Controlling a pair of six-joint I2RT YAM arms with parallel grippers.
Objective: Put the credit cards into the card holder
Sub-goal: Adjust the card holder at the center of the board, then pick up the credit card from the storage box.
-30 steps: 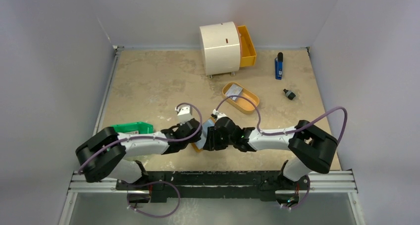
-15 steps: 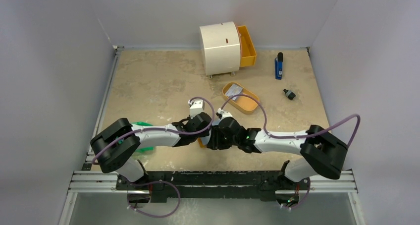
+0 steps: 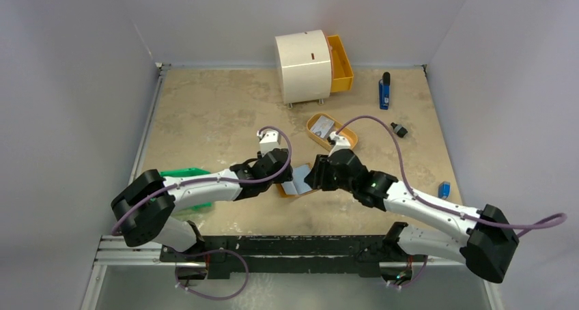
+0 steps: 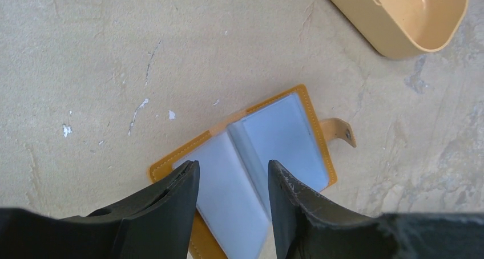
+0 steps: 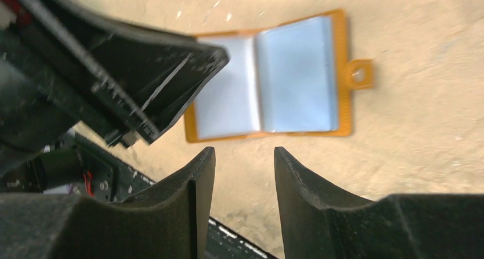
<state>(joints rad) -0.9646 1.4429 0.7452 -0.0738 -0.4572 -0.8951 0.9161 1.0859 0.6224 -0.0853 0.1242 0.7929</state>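
Observation:
The tan card holder point(image 3: 298, 179) lies open and flat on the table, its pale blue clear sleeves point(image 4: 274, 142) facing up and its strap tab point(image 4: 339, 129) sticking out. I cannot tell whether its sleeves hold cards. One pale credit card point(image 3: 325, 125) lies in the yellow tray point(image 3: 343, 145). My left gripper point(image 4: 234, 169) hovers open just over the holder's left page, holding nothing. Just right of the holder point(image 5: 274, 79), my right gripper point(image 5: 244, 155) stands open and empty, and the left gripper's fingers point(image 5: 154, 76) show in its view.
A white round drawer unit point(image 3: 302, 65) with an orange drawer point(image 3: 341, 63) pulled out stands at the back. A blue tool point(image 3: 384, 91), a small black part point(image 3: 399, 129) and a small blue item point(image 3: 444, 188) lie on the right. A green bin point(image 3: 183, 176) sits under the left arm.
The right arm has swung out to the right and its gripper has risen beside the holder. The left gripper has opened. The holder now lies spread open between the two grippers.

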